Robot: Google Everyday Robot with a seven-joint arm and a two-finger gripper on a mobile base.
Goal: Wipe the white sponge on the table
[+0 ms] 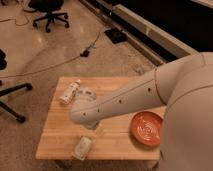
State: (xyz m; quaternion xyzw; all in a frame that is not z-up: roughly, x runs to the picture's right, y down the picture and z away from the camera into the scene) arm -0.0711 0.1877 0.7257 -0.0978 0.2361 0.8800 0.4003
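The white sponge (82,147) is a small off-white rounded block lying near the front edge of the light wooden plank table (120,142), left of centre. My arm reaches in from the right across the table. Its bulky end hangs over the table's middle left, and the gripper (94,126) points down beneath it, just behind and slightly right of the sponge. The gripper is mostly hidden by the arm. It does not touch the sponge.
A white cylindrical bottle (69,93) with a cap lies at the table's back left. An orange plate (146,128) sits at the front right. An office chair (47,12) and cables (85,51) are on the floor behind.
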